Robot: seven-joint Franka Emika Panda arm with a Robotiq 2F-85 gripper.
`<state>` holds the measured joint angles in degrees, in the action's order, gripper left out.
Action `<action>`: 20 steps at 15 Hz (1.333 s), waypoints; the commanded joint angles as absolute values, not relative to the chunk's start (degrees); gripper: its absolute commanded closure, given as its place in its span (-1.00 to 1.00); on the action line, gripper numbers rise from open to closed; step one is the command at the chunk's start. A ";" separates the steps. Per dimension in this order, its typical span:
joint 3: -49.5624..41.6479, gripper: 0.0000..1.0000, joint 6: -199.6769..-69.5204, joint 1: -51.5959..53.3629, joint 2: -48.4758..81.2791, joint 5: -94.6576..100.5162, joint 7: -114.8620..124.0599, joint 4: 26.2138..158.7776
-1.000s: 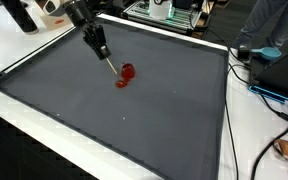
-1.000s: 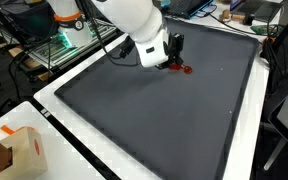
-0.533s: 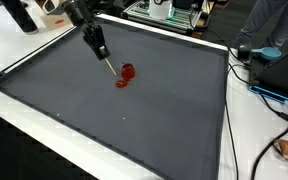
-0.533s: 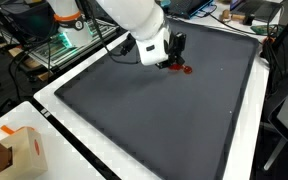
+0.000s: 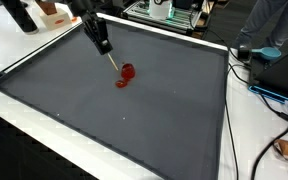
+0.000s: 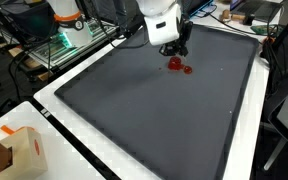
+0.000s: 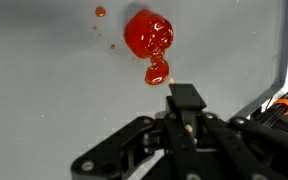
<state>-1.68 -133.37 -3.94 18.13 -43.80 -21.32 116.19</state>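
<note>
A red blob [image 5: 125, 75] [image 6: 178, 65] lies on the dark grey mat [image 5: 164, 115] [image 6: 144, 120], towards its far side. In the wrist view the red blob [image 7: 147, 35] has a smaller lobe below it and a tiny red droplet [image 7: 100, 12] to its left. My gripper [image 5: 102, 46] [image 6: 174, 46] hangs just above and beside the blob, shut on a thin tan stick [image 5: 111, 63] that slants down towards it. My gripper [image 7: 185, 122] shows closed fingers, with a black tip [image 7: 184, 97] just short of the blob.
White table borders frame the mat [image 7: 44, 90]. A cardboard box [image 6: 14, 150] sits near one corner. Cables [image 5: 269, 95] and a blue cloth [image 5: 260, 50] lie beside the mat. Equipment racks [image 6: 64, 40] stand behind it.
The gripper has lifted and drawn back from the blob, taking the stick with it. The red blob has not moved.
</note>
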 commanded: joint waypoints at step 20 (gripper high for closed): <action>1.18 0.94 -111.43 10.82 13.34 22.41 29.95 106.22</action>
